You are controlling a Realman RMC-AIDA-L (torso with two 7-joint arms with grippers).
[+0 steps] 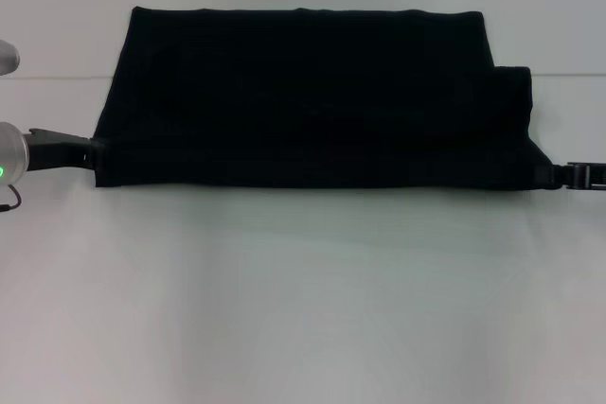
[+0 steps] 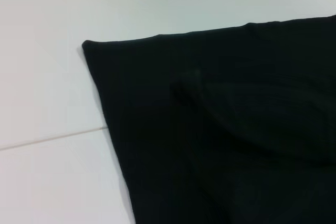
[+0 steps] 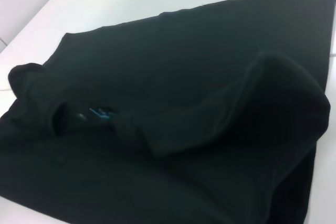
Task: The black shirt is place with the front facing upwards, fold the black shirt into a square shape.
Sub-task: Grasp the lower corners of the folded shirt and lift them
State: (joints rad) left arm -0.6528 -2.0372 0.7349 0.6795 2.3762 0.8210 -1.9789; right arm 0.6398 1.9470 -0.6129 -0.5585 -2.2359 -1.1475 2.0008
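The left claw (image 1: 93,151) sat at the near left corner of the black shirt (image 1: 312,101), its dark tip against the cloth edge; its fingers were closed on the fabric. The right claw (image 1: 559,175) sat at the near right corner, also touching the hem, and its fingers were closed on the fabric too.

The shirt lay on the white surface (image 1: 303,309) as a wide band, folded lengthwise, with a smaller folded part stepping out on the right side. In the head view it reached from one claw to the other, and no lettering showed on the upper face.

The left wrist view showed a far corner of the shirt (image 2: 220,129) resting flat on the surface (image 2: 42,171), with a soft ridge running across the cloth. The right wrist view showed the shirt (image 3: 157,66) bunched into a raised roll near the camera, and a small blue neck label (image 3: 97,113) tucked in a fold. Neither wrist view showed its own fingers.
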